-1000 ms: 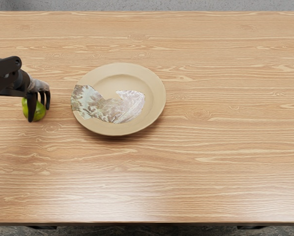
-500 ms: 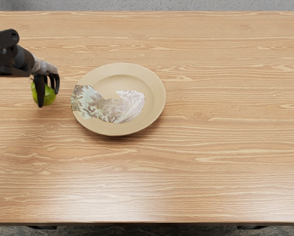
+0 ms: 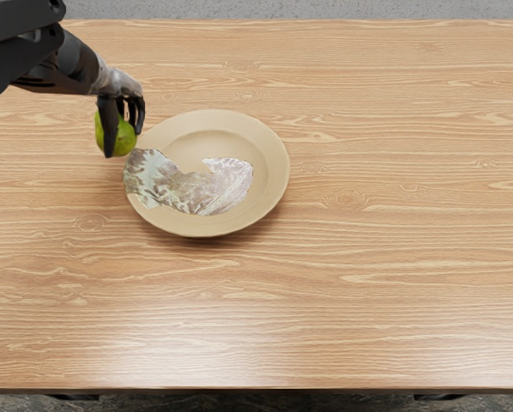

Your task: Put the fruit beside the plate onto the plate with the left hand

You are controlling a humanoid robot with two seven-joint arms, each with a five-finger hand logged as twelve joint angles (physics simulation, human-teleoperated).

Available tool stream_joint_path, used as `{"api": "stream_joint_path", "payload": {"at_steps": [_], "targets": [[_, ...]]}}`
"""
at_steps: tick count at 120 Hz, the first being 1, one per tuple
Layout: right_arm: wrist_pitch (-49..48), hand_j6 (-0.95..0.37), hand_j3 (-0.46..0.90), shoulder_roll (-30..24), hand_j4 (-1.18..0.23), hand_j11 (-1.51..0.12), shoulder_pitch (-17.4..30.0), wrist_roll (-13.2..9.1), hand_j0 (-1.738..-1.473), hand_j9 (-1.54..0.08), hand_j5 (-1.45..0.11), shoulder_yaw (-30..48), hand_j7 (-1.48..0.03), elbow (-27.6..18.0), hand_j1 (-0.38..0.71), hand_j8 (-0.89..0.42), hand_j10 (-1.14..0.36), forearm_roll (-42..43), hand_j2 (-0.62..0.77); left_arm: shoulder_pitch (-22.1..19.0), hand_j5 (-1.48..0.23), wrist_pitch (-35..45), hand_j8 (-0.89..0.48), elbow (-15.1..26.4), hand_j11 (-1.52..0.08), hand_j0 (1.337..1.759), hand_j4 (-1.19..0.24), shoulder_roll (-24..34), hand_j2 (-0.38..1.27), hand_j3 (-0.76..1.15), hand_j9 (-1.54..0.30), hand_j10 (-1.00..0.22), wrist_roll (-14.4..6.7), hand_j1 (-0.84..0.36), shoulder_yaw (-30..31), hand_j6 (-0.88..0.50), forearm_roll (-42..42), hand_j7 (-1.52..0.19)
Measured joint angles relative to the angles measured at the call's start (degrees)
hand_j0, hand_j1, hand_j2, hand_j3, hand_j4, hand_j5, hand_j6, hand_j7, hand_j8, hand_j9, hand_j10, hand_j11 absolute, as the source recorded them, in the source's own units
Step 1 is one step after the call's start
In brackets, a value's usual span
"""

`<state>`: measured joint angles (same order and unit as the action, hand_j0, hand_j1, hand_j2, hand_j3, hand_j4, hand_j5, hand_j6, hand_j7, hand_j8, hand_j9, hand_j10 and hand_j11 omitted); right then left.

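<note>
Table (image 3: 368, 283): light wood with long grain running from 9 to 3 o'clock, filling almost the whole head view; a thin grey strip of floor shows past its 12 o'clock and 6 o'clock edges.
Left arm (image 3: 29, 51): dark, coming in from the corner at 10 o'clock and slanting down toward the plate; the forearm ends in a paler grey wrist.
Plate (image 3: 278, 163): 1 round tan plate, lying flat a little toward 10 o'clock from the table's middle; a mottled grey-green and brown patch (image 3: 184, 184) covers its bowl from about 3 to 9 o'clock, and the rest is bare.
Left hand (image 3: 119, 96): hangs off the wrist with its fingers pointing down toward 6 o'clock, wrapped around the fruit; at least 3 dark fingers (image 3: 109, 130) show across the fruit's front, the longest running down its 9 o'clock side.
Fruit (image 3: 125, 137): 1 small round yellow-green fruit, gripped in the left hand at the plate's 10 o'clock, just beside the rim's outer edge and not over the bowl; whether it clears the tabletop cannot be told from this view.
</note>
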<state>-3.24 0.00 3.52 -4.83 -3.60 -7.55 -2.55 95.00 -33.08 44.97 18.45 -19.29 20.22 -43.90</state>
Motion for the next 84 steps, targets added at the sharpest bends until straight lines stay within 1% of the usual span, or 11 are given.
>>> {"api": "stream_joint_path", "payload": {"at_steps": [2, 16, 26, 39, 60, 84], "targets": [[0.0, -0.02, 0.0, 0.0, -0.02, -0.03, 0.0, 0.0, -1.658, -0.03, -0.03, 0.0, -0.03, 0.0, -0.32, -0.02, -0.02, 0.0, 0.0, 0.4, -1.14, 0.0, -0.33, 0.0, -1.04, 1.652, -0.7, -0.4, 0.49, 0.0, -1.03, -0.52, -0.1, -0.28, 0.0, -0.35, 0.0, -1.08], [0.0, -0.02, 0.0, 0.0, -0.02, -0.03, 0.0, 0.0, -1.658, -0.03, -0.03, 0.0, -0.03, 0.0, -0.32, -0.02, -0.02, 0.0, 0.0, 1.4, -1.14, 0.0, -0.33, 0.0, -1.04, 1.652, -0.7, -3.4, 0.54, 0.0, -1.03, -0.52, -1.0, -0.3, -0.1, -0.34, 0.4, -1.08], [0.0, -0.02, 0.0, 0.0, -0.02, -0.03, 0.0, 0.0, -1.658, -0.03, -0.03, 0.0, -0.03, 0.0, -0.32, -0.02, -0.02, 0.0, 0.0, 2.1, -1.14, 0.0, -0.33, -0.1, -1.04, 1.651, -0.7, -4.7, 0.54, 0.0, -1.04, -0.52, -1.3, -0.31, -0.1, -0.34, 1.4, -1.07], [0.0, -0.02, 0.0, 0.0, -0.02, -0.03, 0.0, 0.0, -1.658, -0.03, -0.03, 0.0, -0.03, 0.0, -0.32, -0.02, -0.02, 0.0, 0.0, 2.2, -1.14, 0.1, -0.32, -0.1, -1.04, 1.651, -0.7, -6.5, 0.53, 0.0, -1.04, -0.51, -1.4, -0.3, -0.1, -0.34, 2.1, -1.07], [0.0, -0.02, 0.0, 0.0, -0.02, -0.03, 0.0, 0.0, -1.658, -0.03, -0.03, 0.0, -0.03, 0.0, -0.32, -0.02, -0.02, 0.0, 0.0, 2.1, -1.14, 0.3, -0.3, -0.5, -1.04, 1.65, -0.7, -10.4, 0.57, 0.0, -1.05, -0.5, -2.3, -0.33, -0.1, -0.33, 2.4, -1.08], [0.0, -0.02, 0.0, 0.0, -0.02, -0.03, 0.0, 0.0, -1.658, -0.03, -0.03, 0.0, -0.03, 0.0, -0.32, -0.02, -0.02, 0.0, 0.0, 1.4, -1.13, 0.6, -0.31, -1.6, -1.04, 1.65, -0.69, -13.0, 0.57, 0.0, -1.05, -0.5, -2.6, -0.33, 0.0, -0.33, 2.4, -1.07]]}}
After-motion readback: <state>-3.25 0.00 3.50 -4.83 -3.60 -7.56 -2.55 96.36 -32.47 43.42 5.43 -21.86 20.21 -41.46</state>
